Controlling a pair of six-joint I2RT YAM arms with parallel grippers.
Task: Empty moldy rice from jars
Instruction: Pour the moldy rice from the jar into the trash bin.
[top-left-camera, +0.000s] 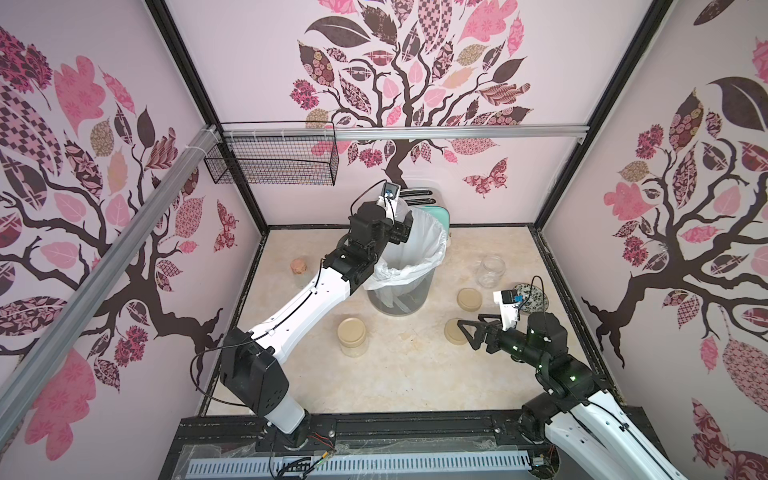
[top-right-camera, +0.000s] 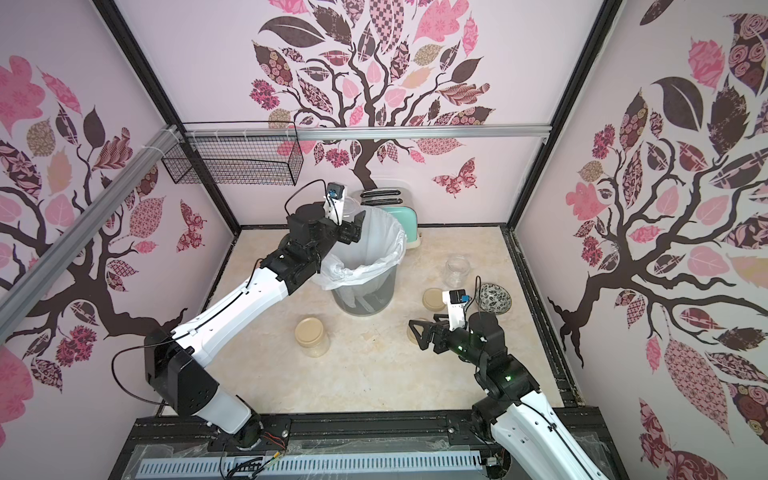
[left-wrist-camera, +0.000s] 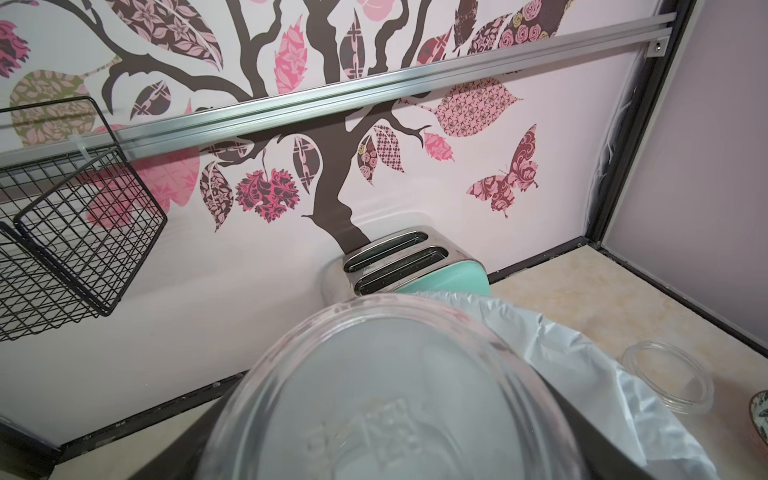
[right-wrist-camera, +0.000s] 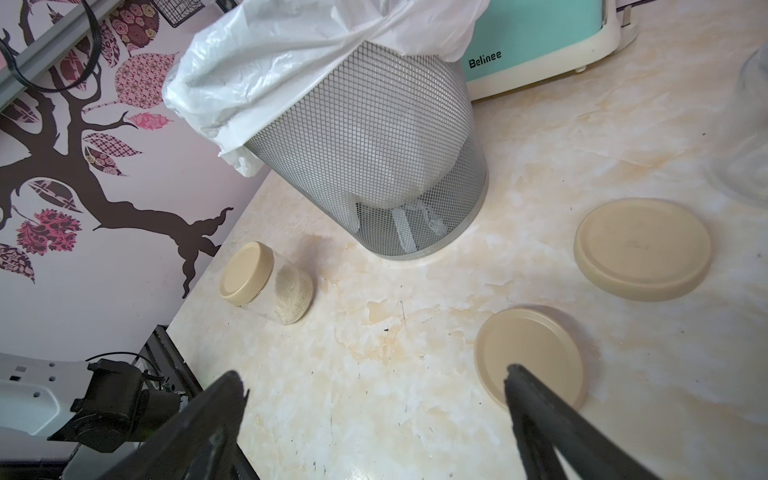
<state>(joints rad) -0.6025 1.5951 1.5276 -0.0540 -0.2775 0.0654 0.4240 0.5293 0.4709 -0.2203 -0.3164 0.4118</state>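
My left gripper (top-left-camera: 402, 229) is shut on a clear glass jar (left-wrist-camera: 386, 395), held tipped at the rim of the bag-lined mesh bin (top-left-camera: 409, 286). The jar has no lid and looks empty from its base. A second jar (top-left-camera: 352, 337) stands at the front left of the bin with its beige lid on, and moldy rice (right-wrist-camera: 293, 297) shows at its bottom. A third jar (top-left-camera: 491, 271) stands open and empty at the right. My right gripper (right-wrist-camera: 374, 378) hangs open over the table, one fingertip above a loose lid (right-wrist-camera: 528, 353).
Another loose beige lid (top-left-camera: 469, 299) lies right of the bin. A patterned bowl (top-left-camera: 534, 297) sits near the right wall, a mint toaster (top-left-camera: 440, 216) behind the bin, a cork-stoppered flask (top-left-camera: 298, 268) at far left. A wire basket (top-left-camera: 270, 160) hangs on the back rail.
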